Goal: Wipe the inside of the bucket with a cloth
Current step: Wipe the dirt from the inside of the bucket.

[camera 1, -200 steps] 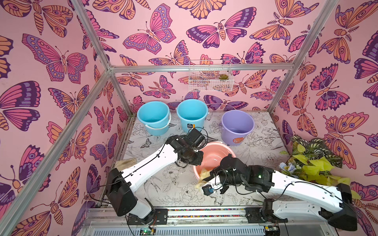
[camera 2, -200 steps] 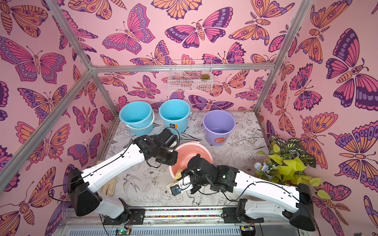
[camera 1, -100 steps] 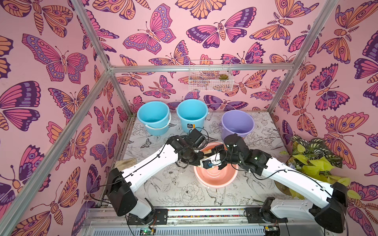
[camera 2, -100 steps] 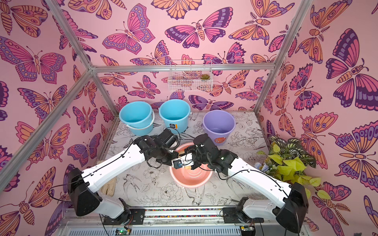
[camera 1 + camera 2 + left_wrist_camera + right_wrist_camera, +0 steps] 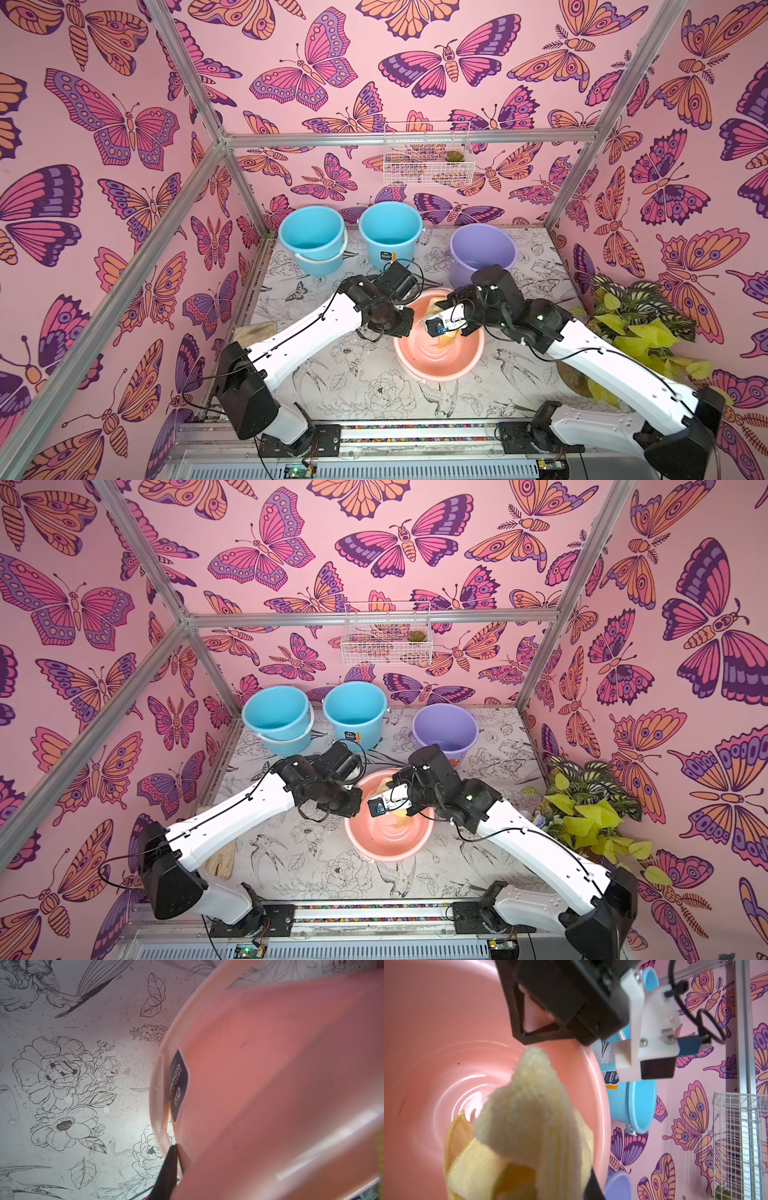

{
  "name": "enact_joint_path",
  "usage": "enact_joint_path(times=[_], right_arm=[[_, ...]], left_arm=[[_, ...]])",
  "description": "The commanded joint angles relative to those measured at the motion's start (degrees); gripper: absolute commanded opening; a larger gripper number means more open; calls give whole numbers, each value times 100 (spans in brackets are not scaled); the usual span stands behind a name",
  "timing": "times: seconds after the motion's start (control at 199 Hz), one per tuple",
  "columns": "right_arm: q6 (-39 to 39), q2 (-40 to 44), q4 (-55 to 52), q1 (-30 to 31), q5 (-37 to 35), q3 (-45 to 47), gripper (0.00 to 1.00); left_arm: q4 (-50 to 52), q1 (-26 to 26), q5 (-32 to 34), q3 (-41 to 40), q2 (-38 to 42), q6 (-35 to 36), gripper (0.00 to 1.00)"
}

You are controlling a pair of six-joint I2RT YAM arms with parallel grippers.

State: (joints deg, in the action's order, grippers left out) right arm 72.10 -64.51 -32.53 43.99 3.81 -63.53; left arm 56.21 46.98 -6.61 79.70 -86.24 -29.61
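Pink glossy plastic fills the middle of the table: the pink bucket (image 5: 436, 365), its left rim pinched tight by the left gripper (image 5: 406, 328). The right gripper (image 5: 449, 332) reaches inside, clamped on the cloth (image 5: 529, 1115), a pale yellow, nubbly bunch over the ringed bottom. Bare table (image 5: 374, 395) lies free between bucket and front rail. Behind stand two blue buckets (image 5: 311, 232) and one purple bucket (image 5: 482, 249). One tan wooden board lies at the left edge, one plant (image 5: 640, 316) at the right
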Motion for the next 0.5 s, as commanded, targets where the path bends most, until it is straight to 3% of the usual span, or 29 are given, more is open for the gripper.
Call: enact_joint_path(times=[0.0,0.136,0.296,0.497], right_arm=[[82,323,-943,-31,-423,-282,0],[59,666,-1740,-30,-373,-360,0],[-160,959,-2648,17,161,-491,0],[-1057,1183,-3106,249,1057,-445,0]], left_arm=[[22,39,-85,114,13,-19,0],[22,39,-69,133,6,-9,0],[27,39,-60,187,-10,-10,0],[31,39,-55,256,-36,-10,0]])
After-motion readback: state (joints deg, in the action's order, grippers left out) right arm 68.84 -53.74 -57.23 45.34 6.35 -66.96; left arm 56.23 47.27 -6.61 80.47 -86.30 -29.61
